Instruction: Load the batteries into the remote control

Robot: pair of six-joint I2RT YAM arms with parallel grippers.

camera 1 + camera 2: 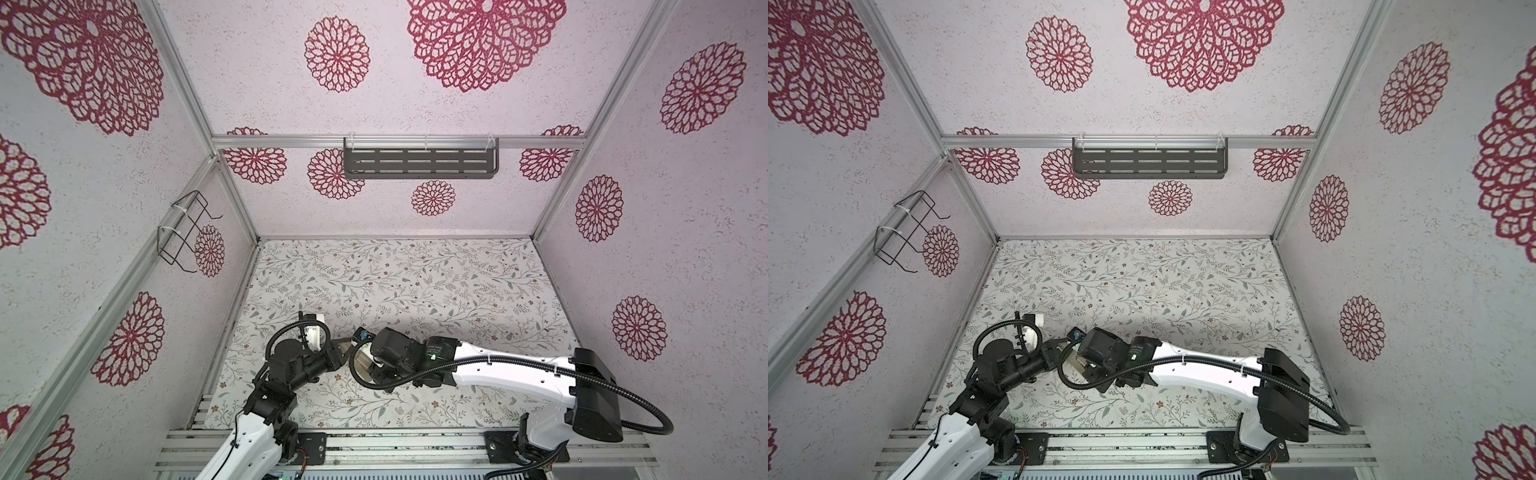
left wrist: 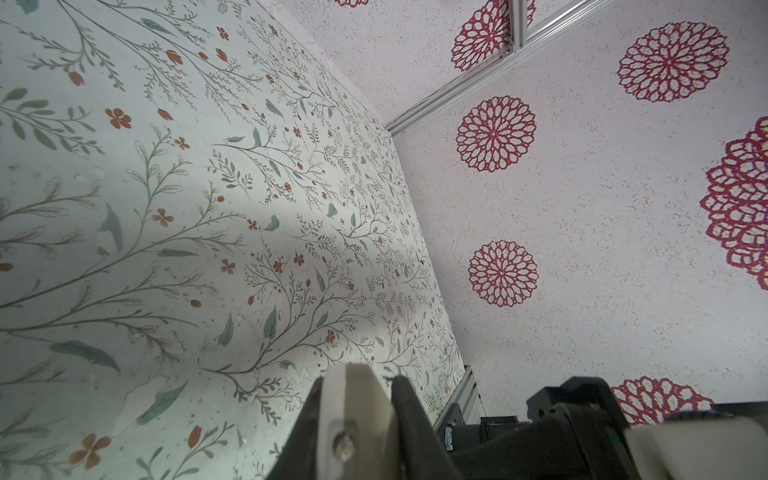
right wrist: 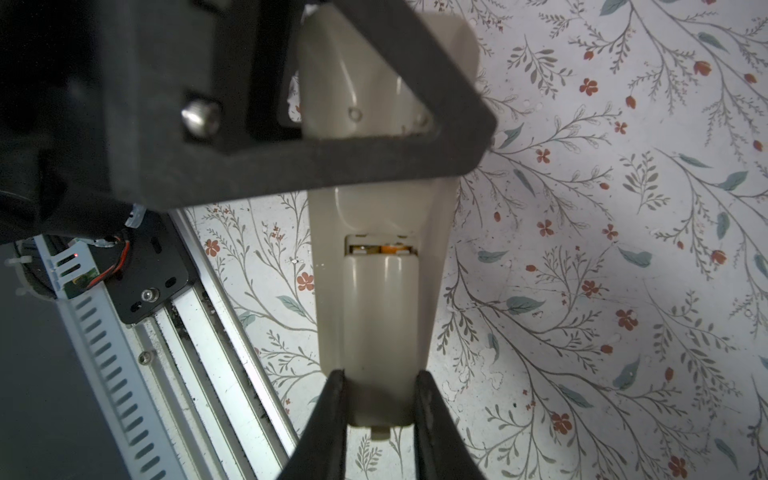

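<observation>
Now, beige remote control [image 3: 382, 208] w/ rounded cover [image 3: 380, 324], orange batteries [image 3: 392, 249].

1 remote control [image 3: 384, 203]; 2 batteries [image 3: 392, 249]; 1 cover [image 3: 380, 328].

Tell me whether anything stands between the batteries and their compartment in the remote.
Nothing visible does. The batteries already sit in the remote control, glimpsed through the gap at the edge of the nearly closed cover, which the right gripper pinches.
</observation>
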